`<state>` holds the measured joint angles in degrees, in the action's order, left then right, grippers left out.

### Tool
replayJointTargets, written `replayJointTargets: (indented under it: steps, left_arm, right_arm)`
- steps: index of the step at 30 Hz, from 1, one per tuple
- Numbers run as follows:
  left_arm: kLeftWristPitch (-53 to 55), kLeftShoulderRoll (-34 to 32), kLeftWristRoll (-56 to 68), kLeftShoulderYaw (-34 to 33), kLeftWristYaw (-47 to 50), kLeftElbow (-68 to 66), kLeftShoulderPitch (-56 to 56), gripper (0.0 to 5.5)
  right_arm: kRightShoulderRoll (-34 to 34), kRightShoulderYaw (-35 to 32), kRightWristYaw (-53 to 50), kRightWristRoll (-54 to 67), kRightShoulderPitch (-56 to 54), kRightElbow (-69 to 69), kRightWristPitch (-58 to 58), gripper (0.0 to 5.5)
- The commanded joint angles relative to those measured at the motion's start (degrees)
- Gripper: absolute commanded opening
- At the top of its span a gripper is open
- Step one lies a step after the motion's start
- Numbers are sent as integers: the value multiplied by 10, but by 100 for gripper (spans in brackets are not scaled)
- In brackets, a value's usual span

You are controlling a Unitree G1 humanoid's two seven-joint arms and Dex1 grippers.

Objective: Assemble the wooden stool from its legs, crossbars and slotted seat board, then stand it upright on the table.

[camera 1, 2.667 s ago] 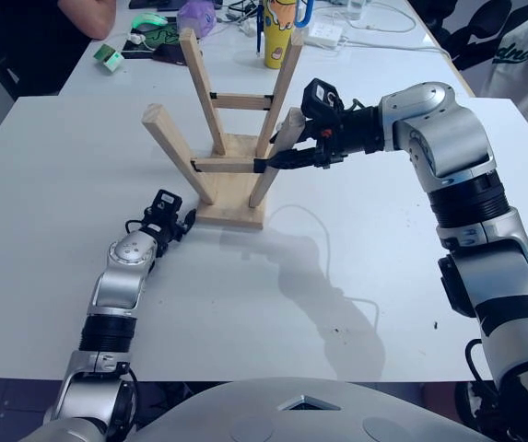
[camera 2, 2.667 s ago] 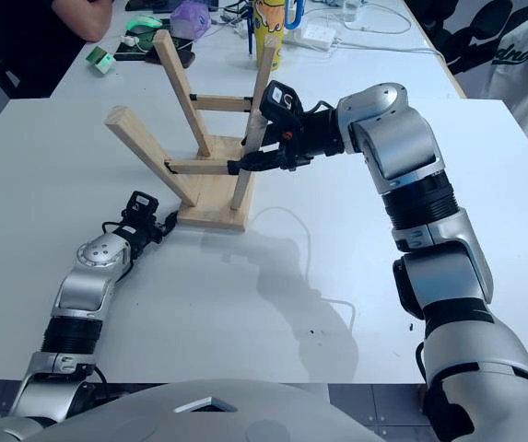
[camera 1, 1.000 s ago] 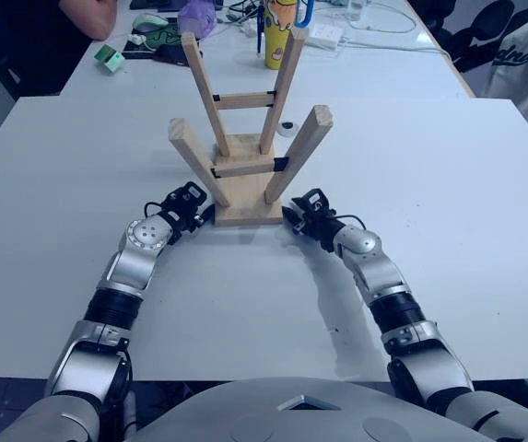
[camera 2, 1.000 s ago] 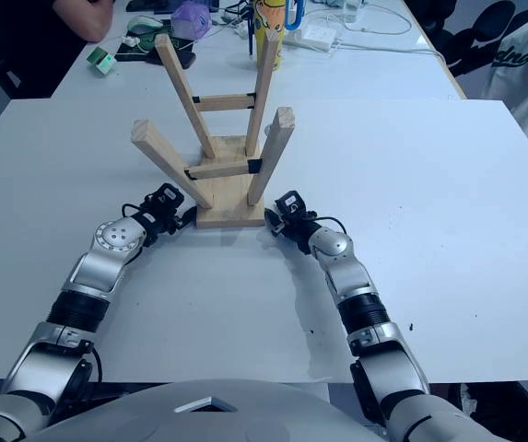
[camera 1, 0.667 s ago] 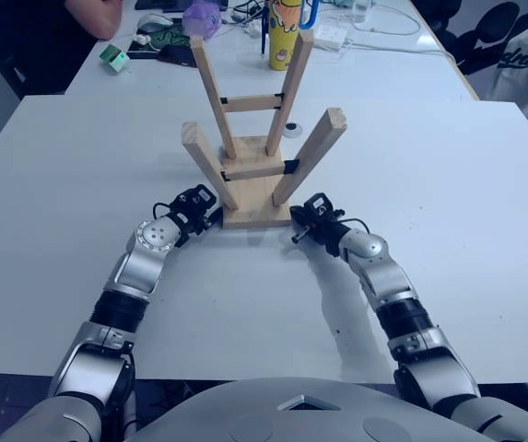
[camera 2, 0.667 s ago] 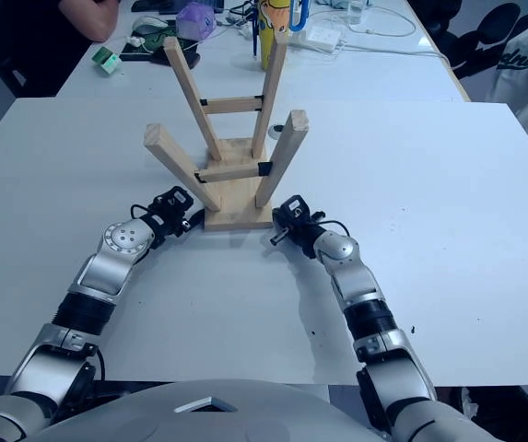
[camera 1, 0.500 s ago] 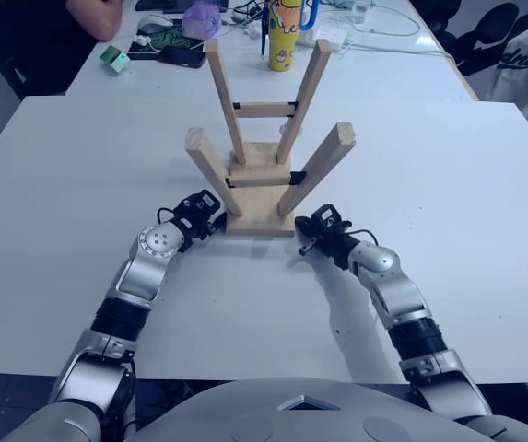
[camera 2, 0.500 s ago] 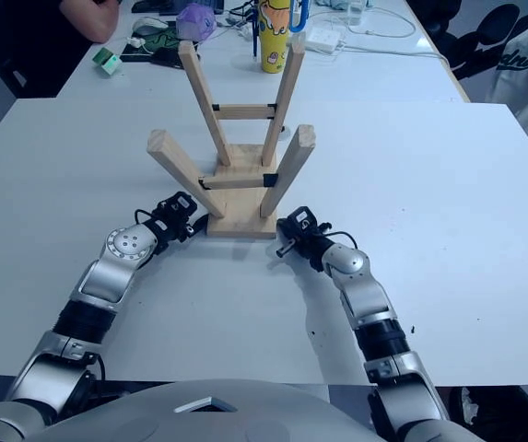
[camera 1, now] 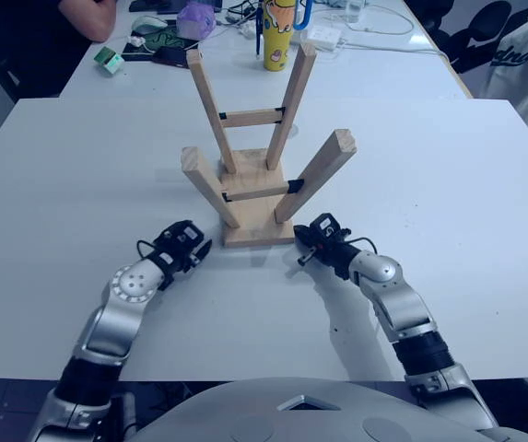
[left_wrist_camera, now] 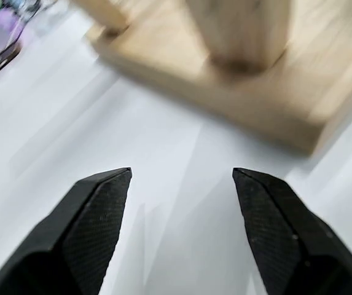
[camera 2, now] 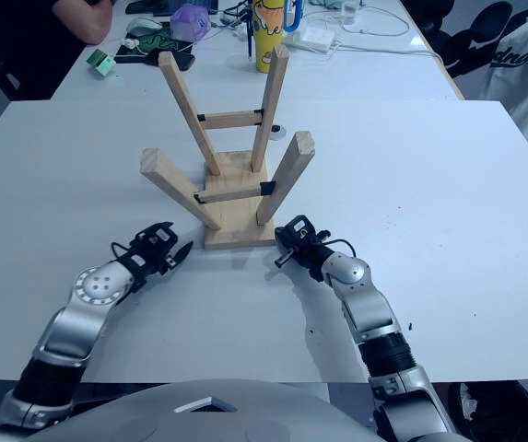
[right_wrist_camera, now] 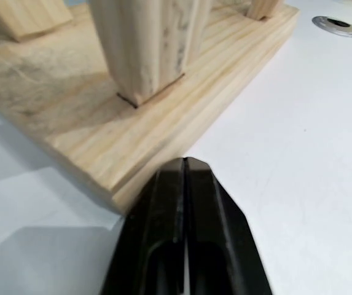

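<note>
The wooden stool (camera 1: 252, 189) stands upside down on the white table (camera 1: 448, 166). Its seat board (camera 1: 256, 226) lies flat and its legs (camera 1: 205, 101) splay upward, joined by crossbars (camera 1: 250, 118). My left gripper (camera 1: 199, 250) rests low on the table, a short way off the seat's front left corner. In the left wrist view the left gripper (left_wrist_camera: 182, 175) is open and holds nothing, with the seat board (left_wrist_camera: 243, 104) beyond it. My right gripper (camera 1: 301, 247) lies at the seat's front right corner. Up close, the right gripper (right_wrist_camera: 185, 162) is shut, its tip against the seat board's edge (right_wrist_camera: 182, 132).
A second table behind holds a yellow cup (camera 1: 280, 37), a purple object (camera 1: 196, 17), a green box (camera 1: 109, 59) and cables. A small metal disc (right_wrist_camera: 338, 24) lies on the table past the seat. Bare table surface extends on both sides of the stool.
My left gripper has drawn back from the seat's left corner toward me. The right gripper, earlier up at a leg, now stays low at the right corner. The stool has turned slightly.
</note>
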<state>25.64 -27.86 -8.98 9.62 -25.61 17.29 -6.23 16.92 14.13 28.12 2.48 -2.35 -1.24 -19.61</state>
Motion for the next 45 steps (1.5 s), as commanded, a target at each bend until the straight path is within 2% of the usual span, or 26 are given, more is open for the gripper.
replayJointTargets:
  steps: [1, 4, 7, 11, 15, 19, 25, 33, 38, 41, 43, 45]
  left_arm:
    - [-5, -40, 59, -18, -77, 39, -75, 274]
    - [-25, -72, 142, -24, -171, 69, -131, 233]
    - [-33, -64, 200, -32, -202, 79, -134, 180]
    - [-28, 3, 235, -16, -167, 81, -84, 125]
    - [-45, 62, 206, 17, -111, 41, -37, 69]
    - [-63, 89, 162, 49, -69, -3, -6, 2]
    - [-86, 130, 127, 66, -12, -63, 7, 1]
    - [-115, 154, 130, 30, 28, -89, 18, 1]
    - [-64, 151, 104, 50, 42, -116, 20, 1]
    - [-29, 146, 92, 64, 46, -118, 14, 1]
    - [-13, 141, 87, 71, 45, -116, 9, 1]
    - [-6, 137, 84, 73, 48, -112, 1, 1]
  right_arm:
    - [0, 29, 10, 1, 47, -7, -59, 0]
    - [-7, 35, 7, 4, 47, -16, -67, 0]
    - [-11, 42, 8, 6, 43, -16, -68, 0]
    - [-10, 43, 14, 9, 33, -6, -64, 0]
    - [-13, 46, 21, 12, 23, 2, -60, 0]
    - [-13, 51, 26, 11, 14, 20, -54, 0]
    - [-12, 52, 30, 13, 5, 32, -48, 0]
    - [-7, 50, 37, 11, -2, 51, -39, 0]
    - [-4, 43, 42, 13, -9, 59, -33, 0]
    - [-2, -2, 45, 44, -13, 40, -11, 0]
    - [10, -53, 55, 81, -21, 15, -13, 0]
    - [24, -130, 79, 169, -43, -30, -52, 0]
